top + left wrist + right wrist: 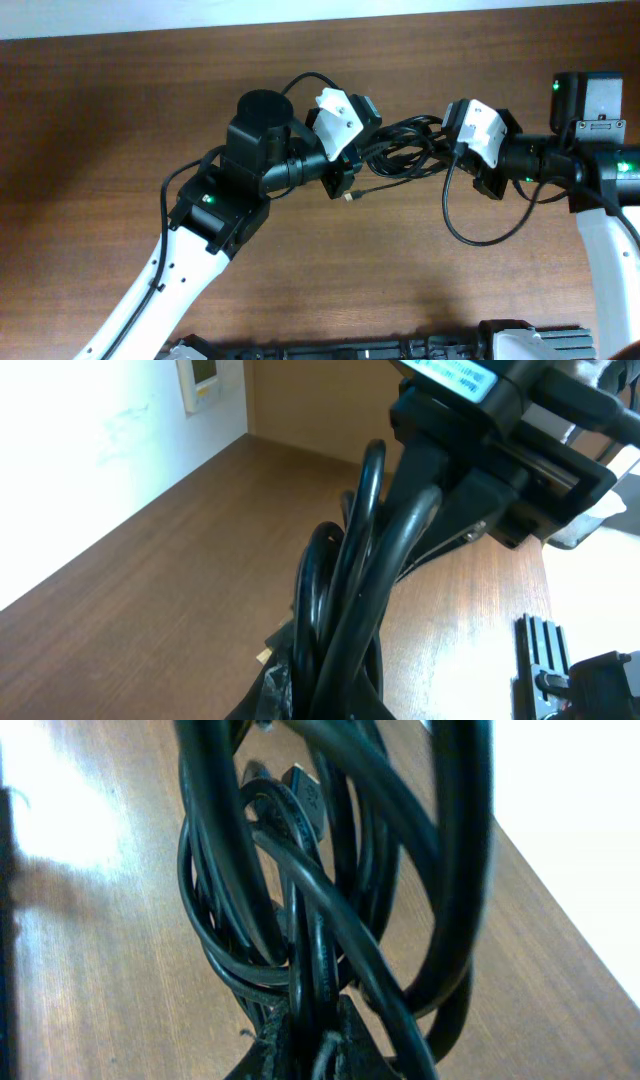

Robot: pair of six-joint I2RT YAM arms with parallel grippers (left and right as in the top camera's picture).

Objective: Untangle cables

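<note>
Black cables (pixel 402 150), springy and light, I am clamping between left end effector (pixel 358 160) and right end effector (pixel 448 135), gripping outer loops.

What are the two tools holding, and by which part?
Both hold the tangled black cable bundle: the left tool grips its left side, the right tool its right side.

No wording can be read; a teal label (pixel 455 375) just behind the right pincer (pixel 415 455) is too blurred.
</note>
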